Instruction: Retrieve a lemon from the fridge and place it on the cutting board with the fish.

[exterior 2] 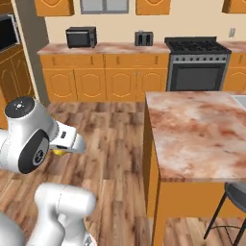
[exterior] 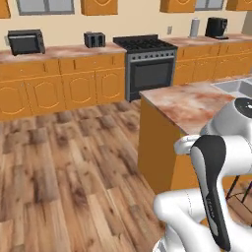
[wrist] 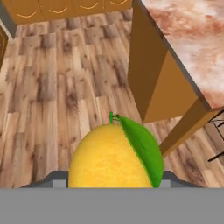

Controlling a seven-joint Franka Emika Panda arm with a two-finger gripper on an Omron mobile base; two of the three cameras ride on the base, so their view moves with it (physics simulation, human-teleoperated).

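Left base view: arm point(exterior: 211, 197) folded low at the lower right, hand tucked out of sight behind its own links. Island tabletop point(exterior: 197, 106) stands just ahead to the right; stove point(exterior: 147, 64) and wall cabinets are well beyond, across open wooden floor point(exterior: 64, 167). No board or fish to be made out here. Judgement: the arm is folded in for carrying while the base travels.

Right base view: a sliver of yellow, the lemon point(exterior 2: 58, 152), peeks from under the white wrist at the left, well apart from the island tabletop edge.

Hand view: lemon with a green leaf point(wrist: 142, 146) fills the lower middle, sitting between the fingers point(wrist: 113, 183), whose grey tips show just at either side of its base. The fingers are clamped on the fruit, held partly apart by its width. Floor below, island corner at upper right. Judgement: fetching done, placing still to come.
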